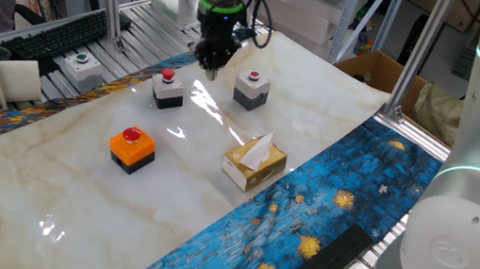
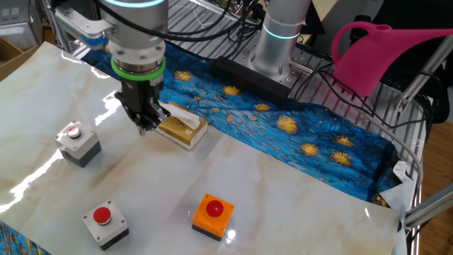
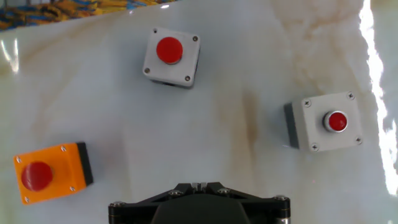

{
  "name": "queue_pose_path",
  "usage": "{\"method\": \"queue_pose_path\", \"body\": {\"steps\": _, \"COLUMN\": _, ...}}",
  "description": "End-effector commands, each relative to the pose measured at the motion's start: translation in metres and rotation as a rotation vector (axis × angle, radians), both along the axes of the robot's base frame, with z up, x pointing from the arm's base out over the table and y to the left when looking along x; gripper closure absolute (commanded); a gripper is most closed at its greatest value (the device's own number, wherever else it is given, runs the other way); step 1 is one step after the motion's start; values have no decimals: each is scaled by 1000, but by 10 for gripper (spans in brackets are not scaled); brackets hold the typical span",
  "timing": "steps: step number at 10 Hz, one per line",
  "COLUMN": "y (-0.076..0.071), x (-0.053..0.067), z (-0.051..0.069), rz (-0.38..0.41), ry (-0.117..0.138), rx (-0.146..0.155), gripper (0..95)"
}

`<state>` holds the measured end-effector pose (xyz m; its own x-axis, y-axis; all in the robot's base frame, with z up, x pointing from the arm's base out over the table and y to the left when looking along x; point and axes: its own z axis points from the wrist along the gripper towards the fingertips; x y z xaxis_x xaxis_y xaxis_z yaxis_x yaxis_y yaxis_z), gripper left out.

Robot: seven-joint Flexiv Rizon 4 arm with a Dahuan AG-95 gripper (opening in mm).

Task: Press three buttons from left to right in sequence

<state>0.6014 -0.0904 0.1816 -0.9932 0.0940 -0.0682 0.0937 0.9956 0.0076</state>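
Blue starry cloth (image 1: 265, 236) edges the marble table (image 1: 60, 209) nearest the camera in one fixed view. Beyond it lies the yellow tissue box (image 1: 255, 162), then the orange button box (image 1: 133, 149) to the left. Farther back stand the two grey button boxes (image 1: 167, 88) (image 1: 251, 89); the gripper (image 1: 213, 59) hangs between them above the table, fingers clenched shut and empty.

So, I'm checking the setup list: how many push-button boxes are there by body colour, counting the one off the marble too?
Orange box: 1
Grey boxes: 2
Pale box with green button, off the marble sheet: 1
Total: 4
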Motion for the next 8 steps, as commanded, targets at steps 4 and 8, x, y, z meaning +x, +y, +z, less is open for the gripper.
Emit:
{"method": "queue_pose_path", "body": {"steps": 4, "y": -52, "x": -22, "z": 3, "rz": 163, "ry": -7, "rx": 37, "gripper": 950}}
{"method": "queue_pose_path", "body": {"steps": 8, "y": -76, "x": -37, "z": 0, "rz": 198, "ry": -8, "rx": 56, "gripper": 950}}
